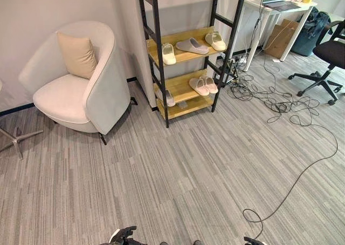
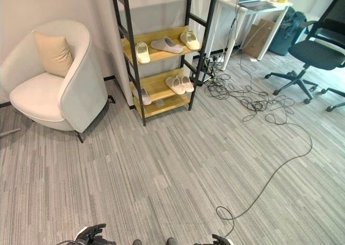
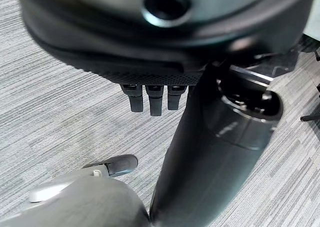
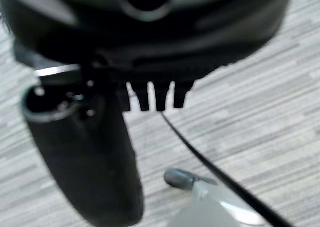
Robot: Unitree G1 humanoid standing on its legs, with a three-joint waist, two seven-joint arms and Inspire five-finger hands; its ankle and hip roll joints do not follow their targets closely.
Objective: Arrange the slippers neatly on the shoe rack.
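- A cream armchair (image 1: 81, 83) stands on the grey carpet (image 1: 178, 175), left of the rack, with a beige cushion (image 1: 77, 54) leaning upright against its back.
- A white desk (image 1: 269, 13) stands at the far right, holding what looks like a laptop (image 1: 280, 4).
- A cardboard box (image 1: 282, 38) leans under the desk.
- A black office chair (image 1: 328, 56) stands at the right edge.
- Tangled cables (image 1: 269, 96) sprawl across the carpet.

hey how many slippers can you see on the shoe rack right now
6. On the middle shelf: a cream slipper at the left, a grey slipper in the centre, a cream one at the right. On the lower shelf: a pink pair and a partly hidden slipper behind the post.
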